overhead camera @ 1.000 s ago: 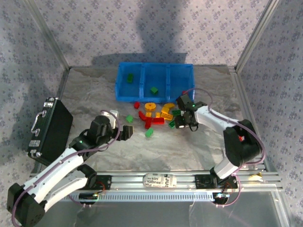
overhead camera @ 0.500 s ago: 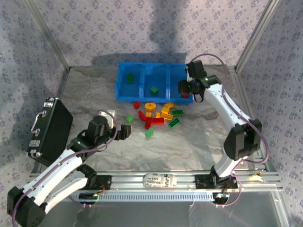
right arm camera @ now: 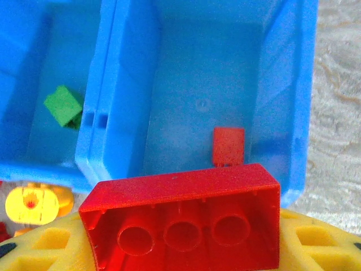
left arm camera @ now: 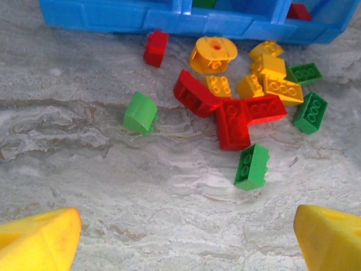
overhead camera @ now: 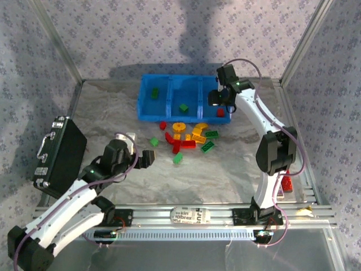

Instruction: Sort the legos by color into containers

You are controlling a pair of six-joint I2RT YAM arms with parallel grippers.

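The right gripper [overhead camera: 220, 100] is clamped on a red brick [right arm camera: 183, 223] above the right compartment of the blue tray [overhead camera: 169, 117], where a smaller red piece [right arm camera: 228, 145] lies. The left gripper [overhead camera: 148, 158] hangs wide open over the desk [left arm camera: 113, 186], facing the loose legos [left arm camera: 237, 113] heaped before the tray.

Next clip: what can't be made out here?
Right wrist: the red brick in the right gripper hides part of the blue tray's near wall.
Left wrist: the top edge cuts off the tray's inside.
Top external: the green lego in the left compartment, too small to tell its shape.
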